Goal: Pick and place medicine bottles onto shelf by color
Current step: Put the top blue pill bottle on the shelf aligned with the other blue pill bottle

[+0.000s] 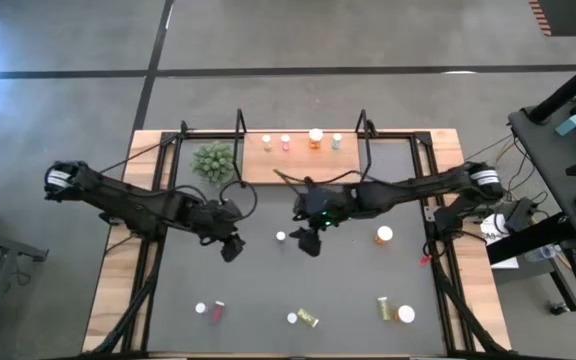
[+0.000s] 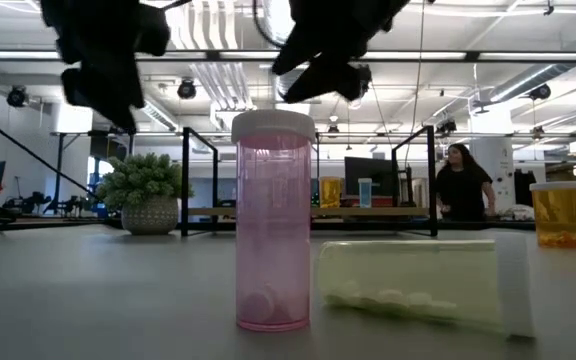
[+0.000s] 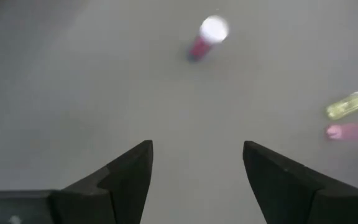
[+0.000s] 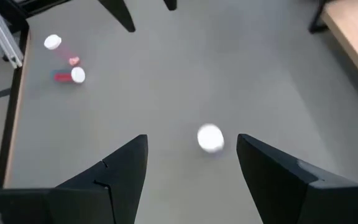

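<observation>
Four medicine bottles (image 1: pixel 301 141) are already stood on the shelf (image 1: pixel 267 157), about seven are left scattered on the mat (image 1: pixel 348 280), and both the left gripper (image 1: pixel 233 246) and right gripper (image 1: pixel 306 240) are held apart, empty, above it.

Open left gripper (image 3: pixel 197 171) hangs over the grey mat (image 3: pixel 73 93); pink bottle (image 3: pixel 205 37) stands well ahead.
</observation>
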`<state>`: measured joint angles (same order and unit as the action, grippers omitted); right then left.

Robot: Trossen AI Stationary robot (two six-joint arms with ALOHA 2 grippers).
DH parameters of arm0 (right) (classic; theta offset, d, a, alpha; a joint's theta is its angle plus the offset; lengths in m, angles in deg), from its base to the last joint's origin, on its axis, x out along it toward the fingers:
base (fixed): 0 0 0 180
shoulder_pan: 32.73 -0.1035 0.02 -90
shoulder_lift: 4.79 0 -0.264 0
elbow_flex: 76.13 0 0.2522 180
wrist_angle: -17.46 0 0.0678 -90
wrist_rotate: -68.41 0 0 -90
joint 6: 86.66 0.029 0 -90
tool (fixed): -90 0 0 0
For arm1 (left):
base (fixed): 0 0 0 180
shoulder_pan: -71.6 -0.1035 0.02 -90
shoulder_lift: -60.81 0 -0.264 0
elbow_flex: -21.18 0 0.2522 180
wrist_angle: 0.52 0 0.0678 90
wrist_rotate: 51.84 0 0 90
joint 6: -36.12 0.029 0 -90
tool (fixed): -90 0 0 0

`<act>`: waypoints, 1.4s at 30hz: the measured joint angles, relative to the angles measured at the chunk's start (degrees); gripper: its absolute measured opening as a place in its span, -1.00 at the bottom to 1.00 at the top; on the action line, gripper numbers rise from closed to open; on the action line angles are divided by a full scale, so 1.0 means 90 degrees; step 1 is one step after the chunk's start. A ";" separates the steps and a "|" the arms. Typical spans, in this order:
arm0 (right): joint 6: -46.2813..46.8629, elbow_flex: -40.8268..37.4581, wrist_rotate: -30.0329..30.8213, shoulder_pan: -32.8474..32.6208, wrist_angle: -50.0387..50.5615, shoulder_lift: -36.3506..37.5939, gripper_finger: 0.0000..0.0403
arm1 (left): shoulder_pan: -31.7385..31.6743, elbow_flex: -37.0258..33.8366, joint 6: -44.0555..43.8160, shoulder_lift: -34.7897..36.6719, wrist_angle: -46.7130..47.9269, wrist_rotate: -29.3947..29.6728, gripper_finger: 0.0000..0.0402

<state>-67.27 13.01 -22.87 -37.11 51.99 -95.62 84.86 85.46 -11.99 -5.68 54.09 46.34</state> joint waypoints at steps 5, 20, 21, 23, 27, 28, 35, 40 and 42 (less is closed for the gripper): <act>-0.0109 0.0159 0.0004 0.0003 -0.0577 -0.0536 0.18 | 0.0166 -0.0559 -0.0421 0.0484 0.0080 -0.0029 0.16; 0.1364 0.0903 -0.0030 0.0015 -0.0492 -0.1592 0.18 | 0.0469 -0.1524 -0.0231 0.1496 -0.0023 -0.0038 0.16; 0.1270 0.0946 -0.0033 0.0015 -0.0494 -0.1606 0.18 | 0.0469 -0.1554 -0.0213 0.1539 -0.0023 -0.0035 0.16; 0.0784 0.1036 -0.0024 0.0015 -0.0492 -0.1625 0.18 | 0.0469 -0.1592 -0.0100 0.1624 -0.0028 -0.0028 0.16; -0.0591 0.1040 -0.0003 -0.0020 -0.0475 -0.1622 0.18 | 0.0470 -0.1576 -0.0040 0.1704 -0.0042 -0.0014 0.16; -0.0786 0.1000 -0.0004 -0.0036 -0.0469 -0.1622 0.18 | 0.0485 -0.1572 0.0025 0.1723 -0.0040 -0.0014 0.16; -0.1584 0.0908 0.0571 -0.0080 -0.0419 -0.1790 0.18 | 0.0500 -0.1585 0.0079 0.1797 -0.0043 -0.0003 0.16; -0.1895 0.0906 0.0812 -0.0083 -0.0271 -0.1802 0.15 | 0.0505 -0.1587 0.0080 0.1819 -0.0036 -0.0001 0.16; -0.1871 0.0868 0.0813 -0.0083 -0.0116 -0.1802 0.13 | 0.0505 -0.1587 0.0087 0.1822 -0.0039 -0.0001 0.16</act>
<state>-84.11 20.82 -15.55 -37.85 50.94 -111.83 89.40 71.17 -11.21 10.72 53.73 46.33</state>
